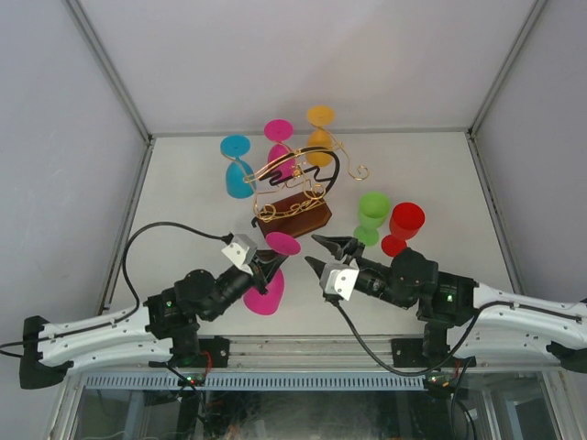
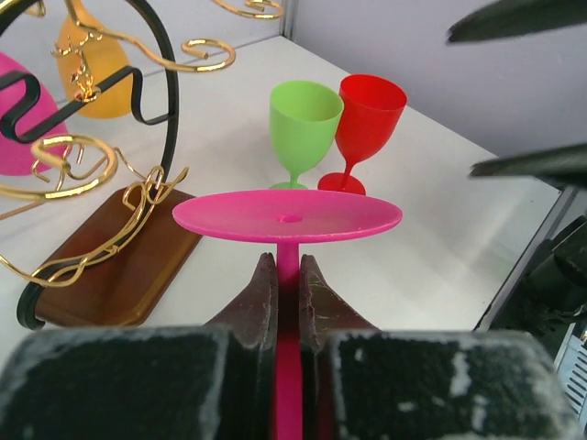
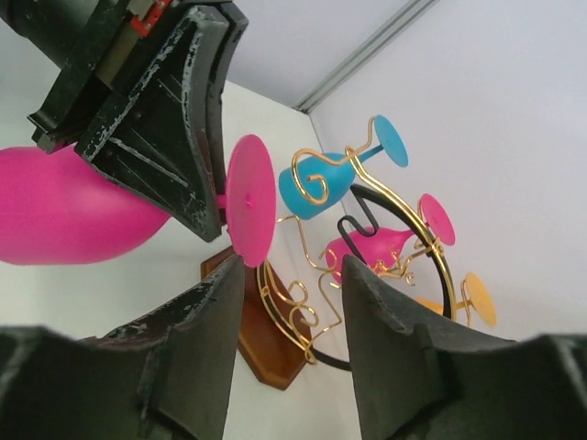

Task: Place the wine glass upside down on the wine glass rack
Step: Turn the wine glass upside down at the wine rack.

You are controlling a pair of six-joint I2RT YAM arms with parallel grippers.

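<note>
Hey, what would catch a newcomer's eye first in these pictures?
The bright pink plastic wine glass near the front, its stem clamped by the left gripper. Behind it stands the gold wire rack with a brown wooden base, hung with a blue glass, a pink glass and an orange glass; a green goblet and a red goblet stand upright to its right.

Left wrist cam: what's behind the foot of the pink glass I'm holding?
A green glass and a red glass stand upright on the table, red partly behind green. The pink glass's foot covers the near edges of their bases.
</note>
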